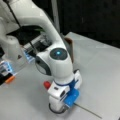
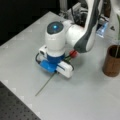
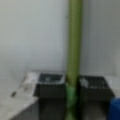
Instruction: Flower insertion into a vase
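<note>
A flower lies flat on the grey table [image 1: 100,65], its red head [image 1: 46,84] [image 2: 73,53] beside the arm's hand. Its thin stem [image 1: 90,112] [image 2: 43,86] sticks out from under the hand. My gripper [image 3: 72,83] is down at the table. In the wrist view its two dark fingers [image 3: 50,83] press against both sides of the green stem [image 3: 73,45]. The hand [image 1: 61,100] [image 2: 56,67] hides the fingertips in both front views. The brown vase [image 2: 112,62] stands upright at a front view's right with a green stalk [image 2: 117,27] in it. The arm half hides the vase [image 1: 69,42].
Blue-lit equipment [image 1: 27,56] [image 2: 103,28] sits by the robot's base. An orange-tipped object [image 1: 10,79] lies at a front view's left. A dark perforated board [image 2: 15,110] borders the table at a front view's bottom left.
</note>
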{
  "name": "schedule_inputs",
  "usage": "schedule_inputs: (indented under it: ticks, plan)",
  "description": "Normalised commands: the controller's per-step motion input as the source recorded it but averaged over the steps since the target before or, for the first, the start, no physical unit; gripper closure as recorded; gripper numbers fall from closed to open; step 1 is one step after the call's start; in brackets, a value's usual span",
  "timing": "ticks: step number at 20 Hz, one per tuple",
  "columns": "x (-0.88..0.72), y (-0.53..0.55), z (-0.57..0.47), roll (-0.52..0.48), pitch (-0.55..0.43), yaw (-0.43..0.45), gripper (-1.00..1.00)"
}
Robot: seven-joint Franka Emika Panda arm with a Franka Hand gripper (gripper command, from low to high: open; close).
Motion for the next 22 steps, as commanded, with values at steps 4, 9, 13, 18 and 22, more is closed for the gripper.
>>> schedule_inputs:
  ticks: [4,9,13,18,22]
  plan:
    - [0.14,-0.08,-0.42,0.032,0.031,-0.057,1.00]
    - [0.14,-0.08,-0.42,0.032,0.031,-0.057,1.00]
    - [0.14,-0.08,-0.42,0.032,0.031,-0.057,1.00]
    - [0.14,-0.08,-0.42,0.032,0.031,-0.057,1.00]
    - [0.13,-0.07,-0.42,0.033,0.033,-0.061,1.00]
